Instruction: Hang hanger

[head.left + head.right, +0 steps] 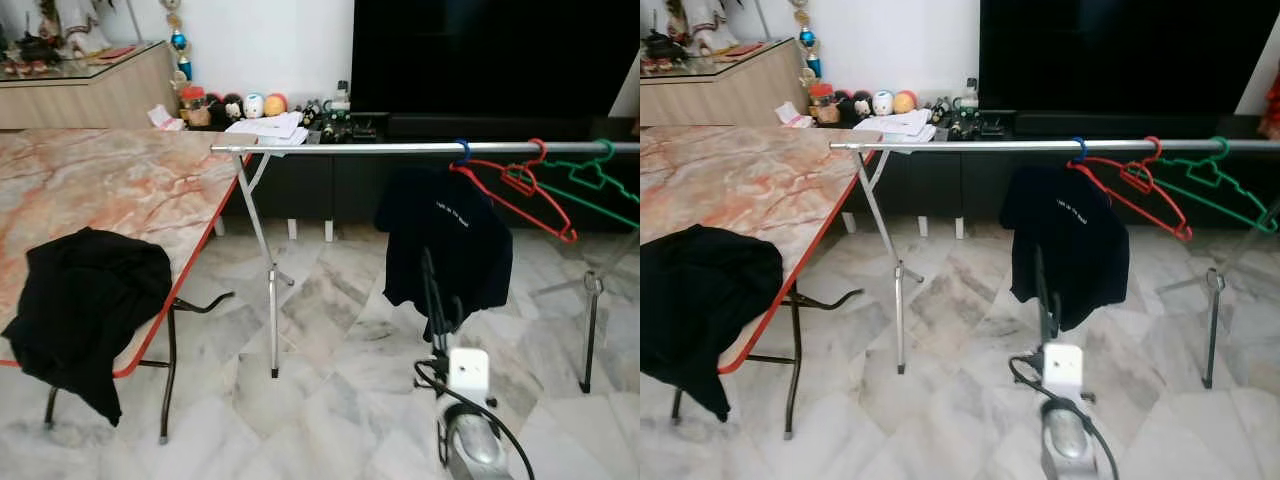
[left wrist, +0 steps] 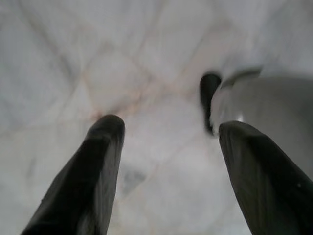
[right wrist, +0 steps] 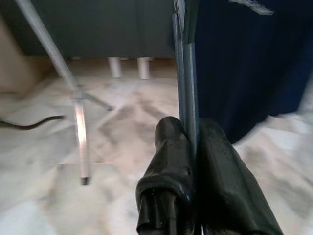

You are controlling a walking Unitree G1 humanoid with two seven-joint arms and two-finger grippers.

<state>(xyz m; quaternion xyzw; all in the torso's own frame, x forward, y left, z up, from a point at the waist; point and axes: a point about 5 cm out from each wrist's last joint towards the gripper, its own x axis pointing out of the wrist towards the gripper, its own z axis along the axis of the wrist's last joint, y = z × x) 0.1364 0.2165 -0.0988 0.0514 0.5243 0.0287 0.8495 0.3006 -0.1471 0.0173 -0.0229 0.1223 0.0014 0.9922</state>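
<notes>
A: Item, right gripper [image 3: 193, 134]?
B: Raised before the clothes rail [image 1: 420, 148]; fingers pressed together on a thin dark grey hanger [image 3: 187, 73], which rises straight up from between the fingertips, beside the dark shirt [image 1: 445, 245] hung from the rail.

A: Item, left gripper [image 2: 166, 132]?
B: Pointing down at the marble floor [image 2: 146, 58]; fingers spread wide, holding nothing.

A: Other stock?
B: Red hanger [image 1: 525, 195] and green hanger [image 1: 595, 185] on the rail, right of the shirt; black garment [image 1: 85, 305] on the marble-top table [image 1: 110, 180] at left.
</notes>
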